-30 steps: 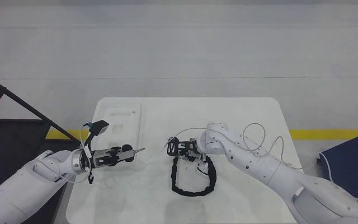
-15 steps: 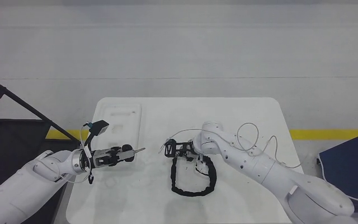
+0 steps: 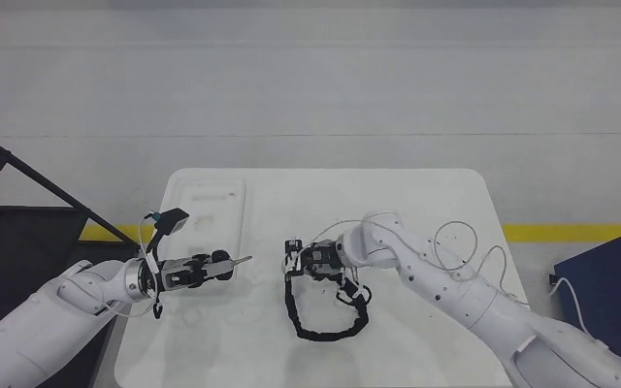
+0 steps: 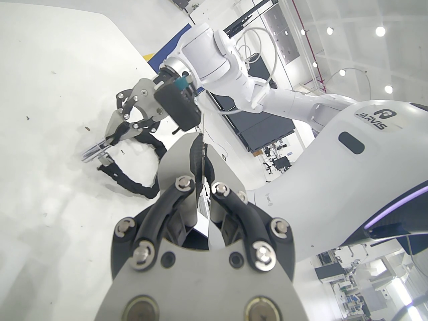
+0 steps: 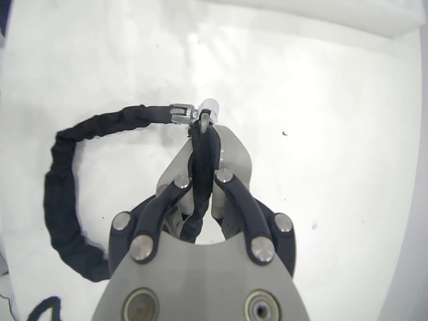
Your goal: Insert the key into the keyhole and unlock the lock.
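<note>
One black fabric-sleeved chain lock [image 3: 294, 312] is lying in a loop on the white table [image 3: 417, 213], nearest the robot, around mid-table. The right gripper [image 3: 297, 260] is clamping shut on one sleeved end of it, just behind the silver lock cylinder [image 5: 210, 107]. The cylinder is sticking out past the fingertips, low over the table; can't tell if it is touching. The metal fitting on the chain's other end is sitting right against that cylinder.

The left gripper [image 3: 223, 263] is hanging over the left part of the table, clearly higher than the right one. It is pinching shut on one key [image 3: 242, 260]. The key's blade is pointing toward the cylinder, and the two are apart with bare table showing between them.

One white foam tray [image 3: 209, 209] is sitting farther back on the left, behind the left gripper.

Count: two grippers, one key, one chain lock, one tray.

Change: compared with a second ago, the right gripper is now sitting farther left, closer to the key, and the chain loop is lying farther left with it. The left gripper and key are sitting where they were.
</note>
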You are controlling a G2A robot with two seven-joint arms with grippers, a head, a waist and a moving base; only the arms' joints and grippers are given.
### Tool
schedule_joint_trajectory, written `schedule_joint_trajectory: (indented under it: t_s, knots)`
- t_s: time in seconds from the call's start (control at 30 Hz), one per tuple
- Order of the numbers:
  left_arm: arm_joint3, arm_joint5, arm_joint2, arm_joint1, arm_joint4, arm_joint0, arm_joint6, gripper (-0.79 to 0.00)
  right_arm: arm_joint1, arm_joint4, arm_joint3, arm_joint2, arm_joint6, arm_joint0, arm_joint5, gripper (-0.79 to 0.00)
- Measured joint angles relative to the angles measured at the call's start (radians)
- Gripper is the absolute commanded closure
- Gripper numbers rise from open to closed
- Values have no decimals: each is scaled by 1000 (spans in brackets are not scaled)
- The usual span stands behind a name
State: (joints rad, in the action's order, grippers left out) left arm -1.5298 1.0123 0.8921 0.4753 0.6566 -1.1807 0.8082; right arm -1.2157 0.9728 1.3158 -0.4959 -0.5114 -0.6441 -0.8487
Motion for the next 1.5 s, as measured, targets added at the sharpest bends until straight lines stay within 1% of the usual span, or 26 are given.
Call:
schedule_joint_trajectory:
  t_s: [0.07,0.13,0.2,0.27,0.4,0.53,0.63,1.4,1.5]
  knots:
    - [0,0,0,0,0,0,0,0,18,-60,-14,-47,90,-33,-52,0]
    - [0,0,0,0,0,0,0,0,36,-154,-39,-100,196,-75,-129,0]
    - [0,0,0,0,0,0,0,0,52,-264,-42,-126,296,-113,-166,0]
    - [0,0,0,0,0,0,0,0,69,-356,-23,-127,337,-139,-166,0]
    - [0,0,0,0,0,0,0,0,121,-562,32,-110,390,-181,-163,0]
    - [0,0,0,0,0,0,0,0,168,-672,81,-89,430,-208,-164,0]
    - [0,0,0,0,0,0,0,0,183,-698,106,-79,457,-215,-164,0]
    - [0,0,0,0,0,0,0,0,182,-694,103,-80,452,-215,-164,0]
    - [0,0,0,0,0,0,0,0,187,-690,105,-93,469,-234,-151,0]
